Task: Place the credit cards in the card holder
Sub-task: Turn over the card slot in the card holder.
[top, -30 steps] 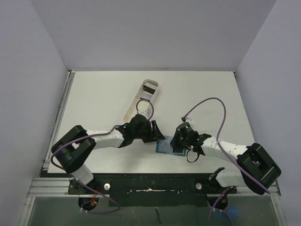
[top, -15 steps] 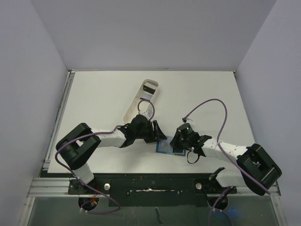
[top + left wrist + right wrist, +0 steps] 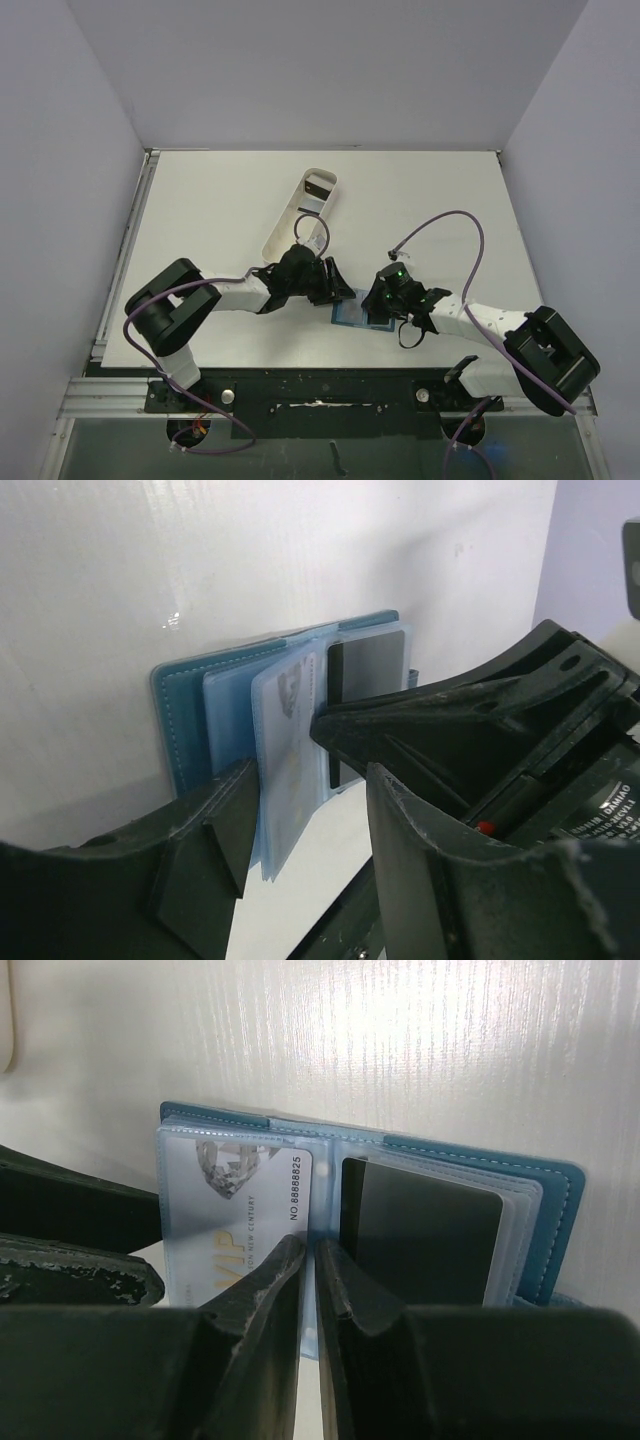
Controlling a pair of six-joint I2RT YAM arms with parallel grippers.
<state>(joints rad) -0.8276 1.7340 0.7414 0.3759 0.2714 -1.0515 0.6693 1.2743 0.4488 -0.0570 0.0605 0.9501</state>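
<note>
Teal-blue folding card holder [image 3: 350,315] lies open on the white table [image 3: 200,200], low in the middle of the overhead view, between both grippers, exactly where it lay a second ago. What has shifted is the left arm: its elbow has swung inward, and the left gripper [image 3: 290,770] has narrowed slightly. Its jaws stand apart on either side of the clear plastic pocket leaves [image 3: 285,730], not pinching them as far as I can see. The right gripper [image 3: 310,1250] is nearly together on a thin sliver of pocket at the fold. A dark grey flat card [image 3: 420,1240] sits in the right-hand pocket and a silvery VIP card [image 3: 235,1220] in the left. It looks to me like the VIP card being seated in its pocket.
</note>
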